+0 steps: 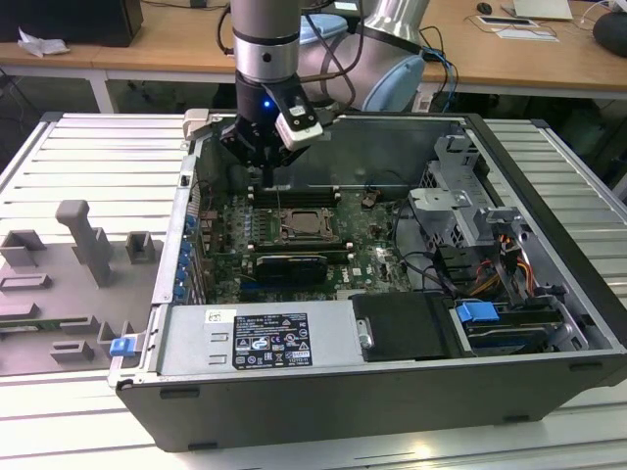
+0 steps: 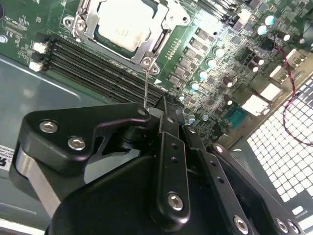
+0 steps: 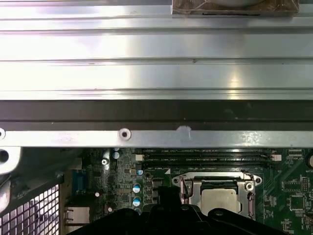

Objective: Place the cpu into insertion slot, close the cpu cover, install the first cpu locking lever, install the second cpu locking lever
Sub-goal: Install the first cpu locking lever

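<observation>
The cpu [image 2: 122,27] lies silvery in the insertion slot [image 1: 309,227] on the green board, also seen in the first wrist view [image 3: 222,199]. The cpu cover [image 2: 168,22] is folded down as a metal frame around it. One thin wire locking lever [image 2: 146,83] stands up from the socket's corner and runs to my gripper [image 2: 166,105], whose fingers are shut together. Whether the wire is clamped or only touched is hidden by the gripper's black links. In the exterior view my gripper [image 1: 266,174] hangs just behind the socket, near the case's back wall.
Long black memory slots [image 2: 98,68] lie between the socket and my gripper. The open computer case [image 1: 549,294] holds a drive cage, cables and a power supply [image 1: 265,338]. A grey fixture block [image 1: 83,240] stands on the ribbed table at the exterior view's left.
</observation>
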